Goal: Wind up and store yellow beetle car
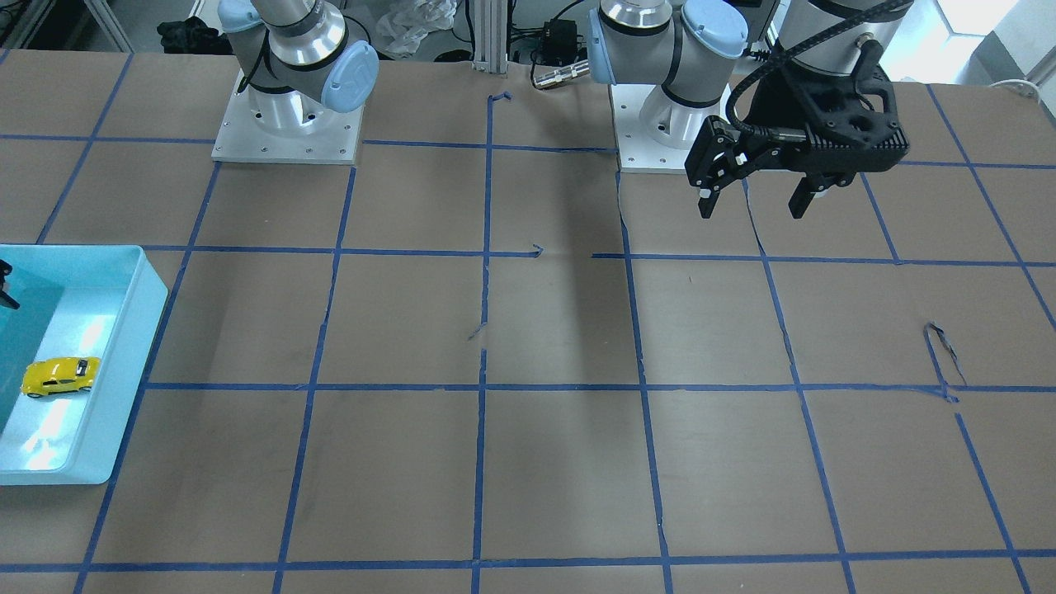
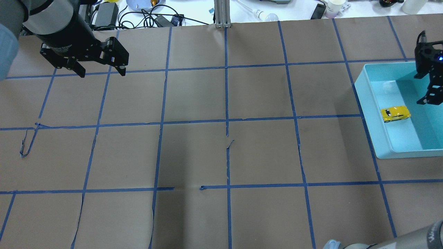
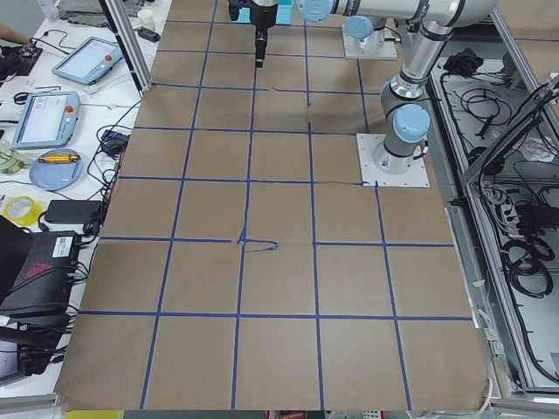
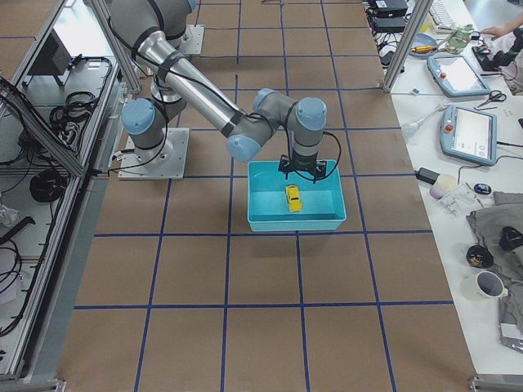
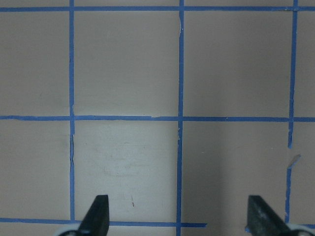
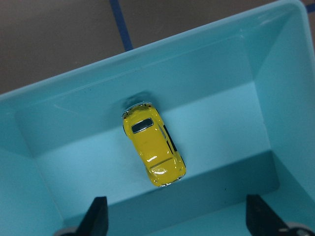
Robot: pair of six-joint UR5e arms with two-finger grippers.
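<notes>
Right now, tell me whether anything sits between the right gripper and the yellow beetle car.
Nothing visible does. The right gripper hangs open over the light-blue bin, and the yellow beetle car lies alone on the bin's floor below it, wheels down, near one wall.

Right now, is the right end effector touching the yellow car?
Apart. Right wrist view: right end effector is open, clear gap to the yellow beetle car.
</notes>
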